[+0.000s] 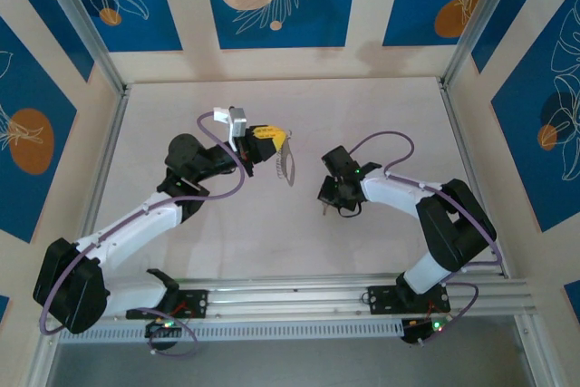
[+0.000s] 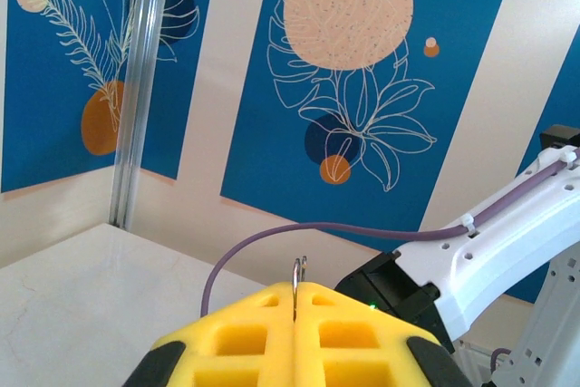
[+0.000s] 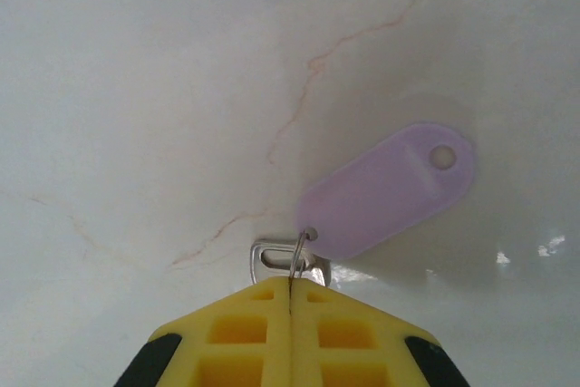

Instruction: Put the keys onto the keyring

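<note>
Nearest in the top view stand two arms, the left arm [image 1: 136,224] and the right arm [image 1: 426,206], both reaching over the table [image 1: 227,251]. The left gripper [image 1: 279,140] is raised over the table's middle, a little left of centre. Its fingers are pressed on the top of one keyring [image 1: 286,160], which hangs below them as a pale silvery sliver. The right gripper [image 1: 331,206] points down, low over the table just right of centre, fingers together; what it grips is too small to tell here. In the left wrist view two yellow pads [image 2: 245,337] meet flat, pinching the keyring's thin wire [image 2: 299,271], which sticks up from their seam well above the table [image 2: 82,296]. The right arm [image 2: 489,251] crosses behind. In the right wrist view two yellow pads [image 3: 349,333] pinch one key [image 3: 272,256] by its small wire loop [image 3: 305,240], which also carries one lilac tag [image 3: 390,192]. Both are down at the table [image 3: 136,88]; whether they rest on it or hang just over it I cannot tell.
</note>
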Tool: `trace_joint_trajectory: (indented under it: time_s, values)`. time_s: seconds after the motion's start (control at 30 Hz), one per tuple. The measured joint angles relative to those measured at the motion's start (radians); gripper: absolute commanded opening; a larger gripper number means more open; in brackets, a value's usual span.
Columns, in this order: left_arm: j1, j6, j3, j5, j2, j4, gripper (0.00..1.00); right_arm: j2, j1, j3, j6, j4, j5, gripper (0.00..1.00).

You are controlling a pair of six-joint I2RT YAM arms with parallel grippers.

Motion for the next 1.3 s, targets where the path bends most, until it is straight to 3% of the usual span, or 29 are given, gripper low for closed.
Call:
trace_joint_trajectory:
  time_s: [0.3, 0.53, 0.83, 1.3]
  values:
    - [0.0, -0.001, 0.0, 0.0, 0.0, 0.0, 0.0, 0.0, -0.011, -0.008, 0.0, 0.014, -0.002, 0.03]
    - [0.0, -0.006, 0.0, 0.0, 0.0, 0.008, 0.0, 0.0, -0.013, -0.01, -0.006, 0.013, 0.0, 0.21]
    - [0.0, -0.024, 0.0, 0.003, 0.011, 0.029, 0.0, 0.0, -0.015, -0.01, -0.005, -0.008, 0.007, 0.35]
    - [0.0, -0.027, 0.0, 0.008, 0.013, 0.03, 0.0, -0.015, -0.014, -0.01, -0.008, -0.029, 0.02, 0.35]
